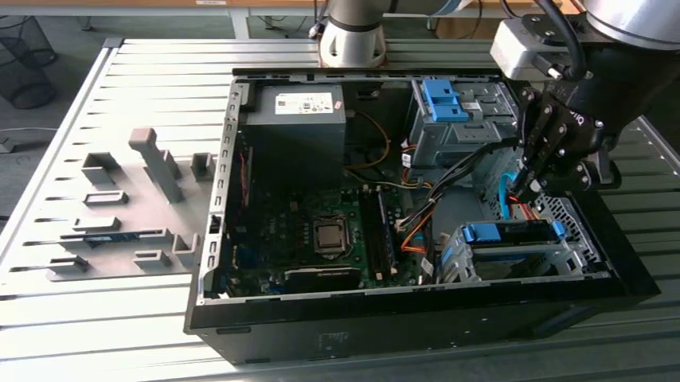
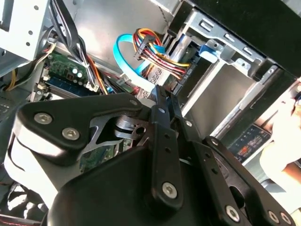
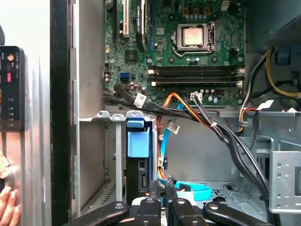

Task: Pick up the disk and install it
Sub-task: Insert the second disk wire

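The disk (image 1: 508,233) sits inside the metal drive cage (image 1: 531,263) at the near right corner of the open computer case. Its bright blue carrier front faces the case's middle. The first wrist view looks at that blue front of the disk (image 3: 138,143), with the dark drive edge beneath it. My gripper (image 1: 526,191) hangs just above and behind the cage, over the case's right side. Both wrist views show its two thin fingers pressed together, so the gripper (image 2: 165,94) is shut with nothing seen between them. The gripper (image 3: 162,184) is close to a light blue data cable (image 3: 197,190).
Bundled power wires (image 2: 155,47) and black cables (image 3: 225,136) run beside the cage. A second blue bracket (image 1: 441,99) sits on the far drive bay. The motherboard (image 1: 318,231) fills the case's middle. A person's hand (image 3: 7,207) rests outside the case wall. Grey fixtures (image 1: 138,199) stand on the table.
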